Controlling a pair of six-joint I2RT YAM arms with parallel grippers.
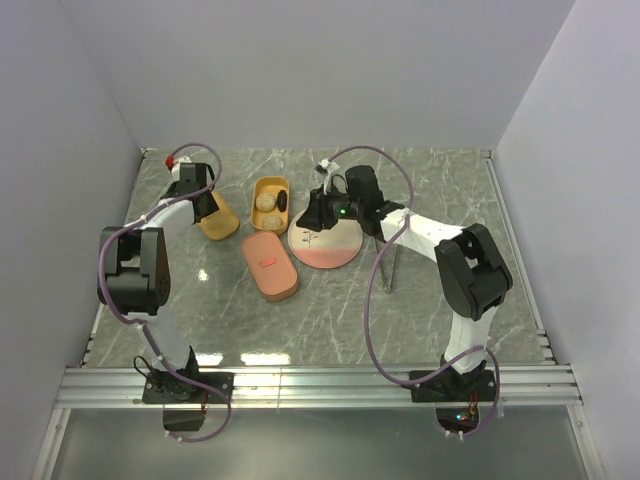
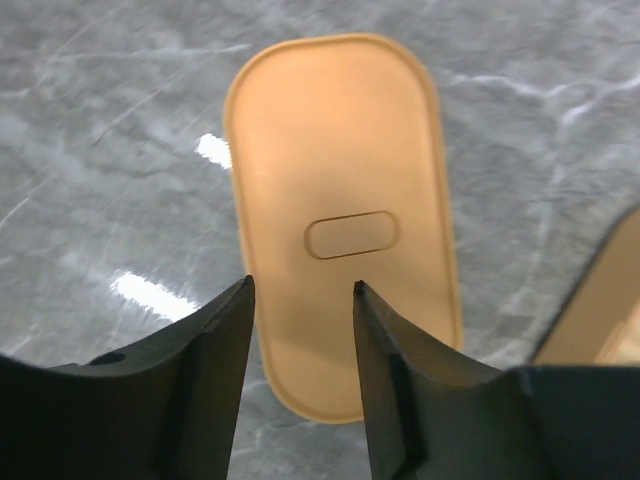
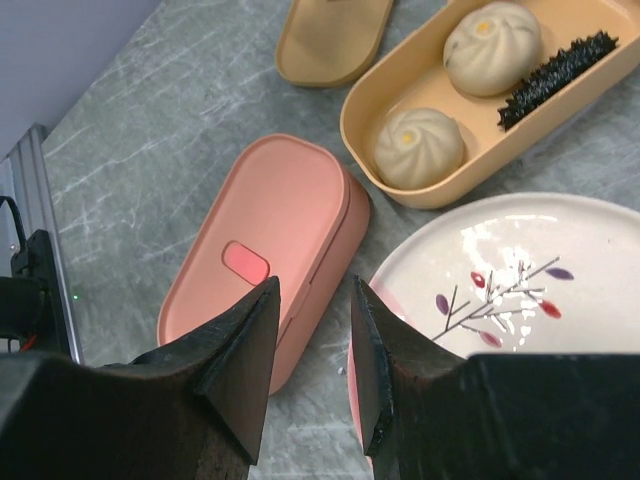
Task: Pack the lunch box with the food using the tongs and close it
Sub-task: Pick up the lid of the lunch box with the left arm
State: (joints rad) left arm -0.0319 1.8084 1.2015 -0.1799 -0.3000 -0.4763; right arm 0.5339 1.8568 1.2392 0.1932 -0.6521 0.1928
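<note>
The open yellow lunch box [image 1: 270, 206] [image 3: 400, 190] holds two beige balls [image 3: 492, 34] [image 3: 419, 147] and a dark brown piece [image 3: 556, 64]. Its yellow lid [image 1: 219, 220] [image 2: 340, 160] lies flat on the table to the left. My left gripper [image 1: 205, 205] [image 2: 300, 290] hovers over the lid's near end, open, with nothing between its fingers. My right gripper [image 1: 313, 214] [image 3: 313, 290] hangs part open and empty above the plate's back left edge. The grey tongs [image 1: 387, 264] lie on the table right of the plate.
The cream-and-pink plate shows no food on it. Grey walls enclose the marble table on three sides. A metal rail [image 1: 320, 380] runs along the near edge by the arm bases.
</note>
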